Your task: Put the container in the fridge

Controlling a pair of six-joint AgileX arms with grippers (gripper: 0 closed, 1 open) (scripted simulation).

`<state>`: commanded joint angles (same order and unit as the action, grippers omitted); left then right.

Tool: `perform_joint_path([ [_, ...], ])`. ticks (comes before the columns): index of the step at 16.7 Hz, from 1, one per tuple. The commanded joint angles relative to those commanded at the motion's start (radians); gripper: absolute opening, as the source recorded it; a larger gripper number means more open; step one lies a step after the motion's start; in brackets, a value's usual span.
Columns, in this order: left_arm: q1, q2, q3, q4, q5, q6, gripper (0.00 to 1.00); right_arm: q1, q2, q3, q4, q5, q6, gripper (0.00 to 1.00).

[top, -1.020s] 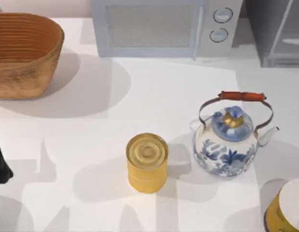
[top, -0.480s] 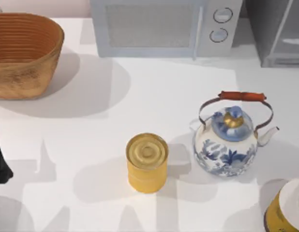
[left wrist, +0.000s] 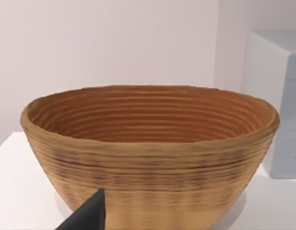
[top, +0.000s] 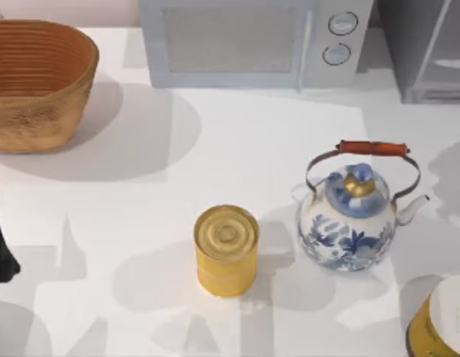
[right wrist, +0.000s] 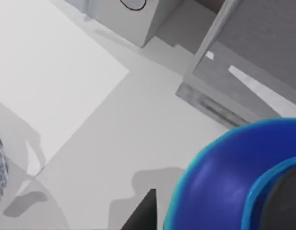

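Item under task: the blue container (right wrist: 220, 182) appears in the right wrist view as a glossy, smoothly rounded blue body with a paler cyan rim and a dark inside. It sits close against the camera, above the bare white bench (top: 237, 141) and short of the fridge (right wrist: 263, 43). One dark tip of the right pincer (right wrist: 144, 213) lies beside it. Whether that pincer is spread or pinching the container cannot be told.

Near edge, right corner: a yellow drum with a flat white top (top: 447, 320), cut by the frame.

Near centre: a yellow canister (top: 226, 251), upright, cylindrical, with a lid of concentric rings.

To its right, apart from it: a white porcelain kettle (top: 355, 216) with blue floral painting, a blue lid with brass knob, a wire bail with a red-brown grip, and the spout pointing right.

Left edge: the left pincer (left wrist: 88, 216) is parked facing the basket; its state cannot be told.

Far left corner: an oval woven basket (top: 36, 82) with ribbed tan walls.

Far edge, centre: a light grey microwave (top: 245, 41) with two round knobs.

Far right corner: the fridge, boxy and grey, with a pale glassy door panel.
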<state>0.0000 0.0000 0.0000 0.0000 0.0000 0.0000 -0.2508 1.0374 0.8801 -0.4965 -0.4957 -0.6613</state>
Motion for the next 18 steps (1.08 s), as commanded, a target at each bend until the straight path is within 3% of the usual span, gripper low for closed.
perform_joint_path([
  [4,0.0,0.0,0.0,0.0,0.0,0.0,1.0,0.112,-0.428,-0.299,0.177,0.186,0.307,0.01],
  [9,0.0,0.0,0.0,0.0,0.0,0.0,1.0,0.207,-0.858,-0.707,0.387,0.396,0.563,0.01],
  [13,0.0,0.0,0.0,0.0,0.0,0.0,1.0,0.246,-1.019,-0.863,0.485,0.485,0.65,0.01],
  [18,0.0,0.0,0.0,0.0,0.0,0.0,1.0,0.251,-1.037,-0.88,0.497,0.496,0.661,0.01],
])
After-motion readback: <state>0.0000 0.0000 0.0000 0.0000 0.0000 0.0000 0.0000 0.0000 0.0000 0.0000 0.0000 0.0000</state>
